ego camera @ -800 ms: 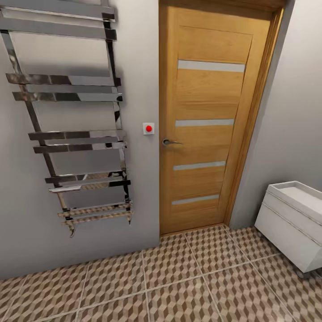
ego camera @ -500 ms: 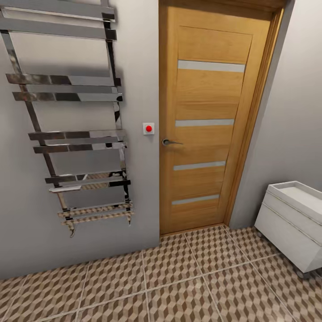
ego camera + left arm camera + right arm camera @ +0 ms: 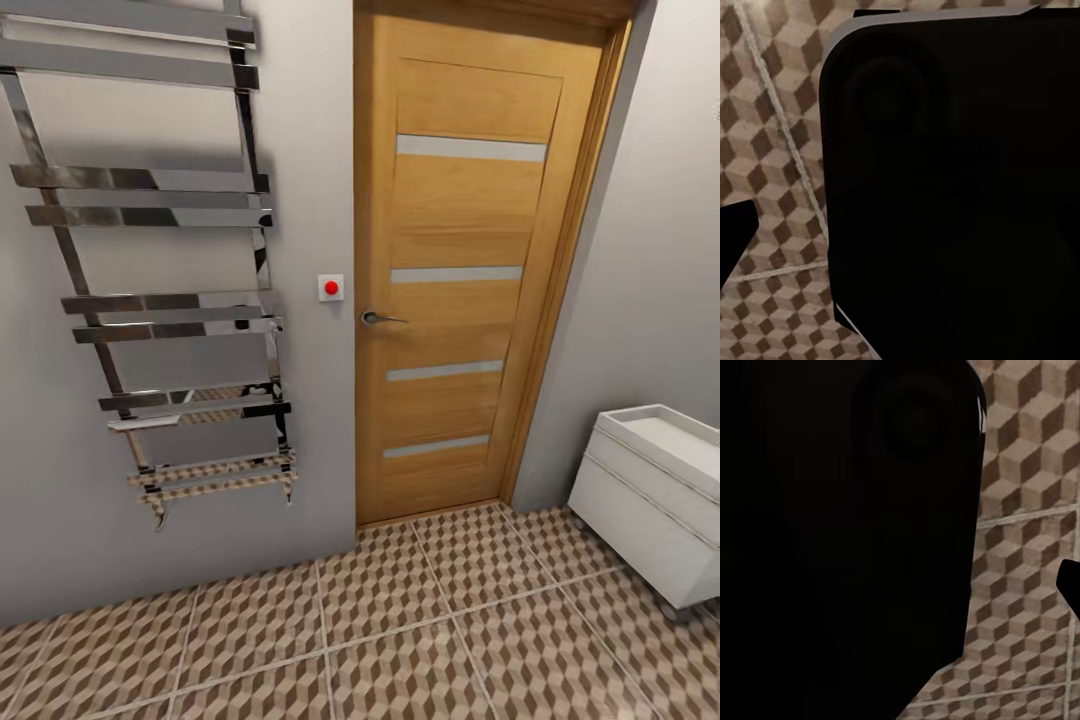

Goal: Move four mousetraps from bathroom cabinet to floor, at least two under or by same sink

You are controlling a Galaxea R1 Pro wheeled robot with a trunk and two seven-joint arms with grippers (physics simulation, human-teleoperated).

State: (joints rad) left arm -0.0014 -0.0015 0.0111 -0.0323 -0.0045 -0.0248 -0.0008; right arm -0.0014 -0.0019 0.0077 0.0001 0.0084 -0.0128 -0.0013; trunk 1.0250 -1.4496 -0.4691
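Four pale horizontal strips cross the closed wooden door (image 3: 470,260) we face; a red button (image 3: 331,287) sits on the grey wall beside it, next to a chrome towel rail (image 3: 160,300). At our right, the white drawer cabinet on casters (image 3: 655,500) stands on the bathroom floor (image 3: 400,640). Dark robot housing (image 3: 952,187) blocks our wrist views, so we cannot tell either gripper's state; cube-patterned tiles show around it.

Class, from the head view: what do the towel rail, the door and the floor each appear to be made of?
Towel rail: polished chrome-like metal, with mirror reflections on its flat bars. Door: light wood or veneer, visible grain, with pale, possibly frosted-glass strips. Bathroom floor: likely ceramic tile, with square grout lines and a printed cube pattern.
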